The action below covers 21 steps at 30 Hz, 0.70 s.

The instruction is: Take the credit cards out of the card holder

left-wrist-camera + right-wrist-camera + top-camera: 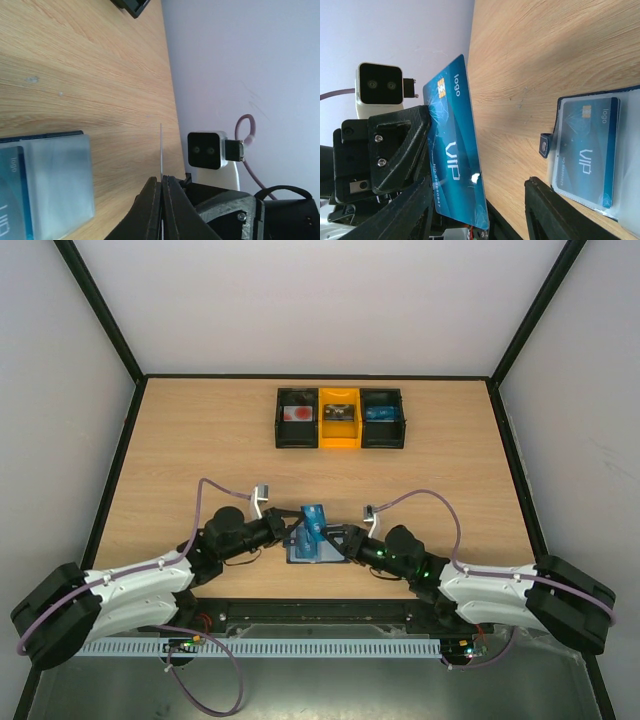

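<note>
The card holder [305,553] lies open and flat on the wooden surface [200,440]. One blue card [587,150] is tucked in its pale pocket, and a small dark tab [545,145] sticks out from the holder's edge. Just above the holder a second blue card [455,145] is held tilted in the air, clear of the pocket. My left fingers [150,210] are clenched on one end of it, and from my left wrist it shows only as a thin edge-on line. My right fingers [555,210] hang at the holder's right side, released and spread apart, grasping nothing. Well beyond the holder, three boxes sit in a row: black [296,418], yellow [339,420], black [382,418].
</note>
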Each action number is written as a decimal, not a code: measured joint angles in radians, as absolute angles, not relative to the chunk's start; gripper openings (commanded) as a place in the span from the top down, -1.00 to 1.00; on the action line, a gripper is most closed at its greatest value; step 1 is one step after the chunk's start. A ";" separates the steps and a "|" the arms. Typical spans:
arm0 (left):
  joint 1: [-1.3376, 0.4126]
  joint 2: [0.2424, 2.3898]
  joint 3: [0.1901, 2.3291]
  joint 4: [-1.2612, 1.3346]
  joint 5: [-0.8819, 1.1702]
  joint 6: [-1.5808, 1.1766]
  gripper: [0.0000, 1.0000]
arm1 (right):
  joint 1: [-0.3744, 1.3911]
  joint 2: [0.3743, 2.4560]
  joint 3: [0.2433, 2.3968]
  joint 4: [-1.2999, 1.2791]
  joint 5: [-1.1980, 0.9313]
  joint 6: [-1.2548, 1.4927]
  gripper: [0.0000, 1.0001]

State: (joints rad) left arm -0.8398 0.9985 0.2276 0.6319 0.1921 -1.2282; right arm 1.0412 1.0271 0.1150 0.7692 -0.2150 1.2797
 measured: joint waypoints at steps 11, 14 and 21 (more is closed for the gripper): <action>-0.853 1.028 0.215 0.722 0.210 -1.260 0.92 | 1.041 1.040 0.115 0.820 -0.254 1.287 0.96; -0.852 1.029 0.209 0.718 0.207 -1.261 0.40 | 1.041 1.030 0.115 0.825 -0.265 1.277 0.96; -0.855 0.963 0.206 0.670 0.268 -1.205 -0.14 | 1.041 0.887 0.113 0.714 -0.348 1.183 0.96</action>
State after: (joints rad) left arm -0.8547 0.9630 0.2062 0.6697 0.2680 -1.2053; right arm 1.0412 0.8867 0.1131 0.7139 -0.3481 1.1828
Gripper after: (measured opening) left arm 0.514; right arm 0.022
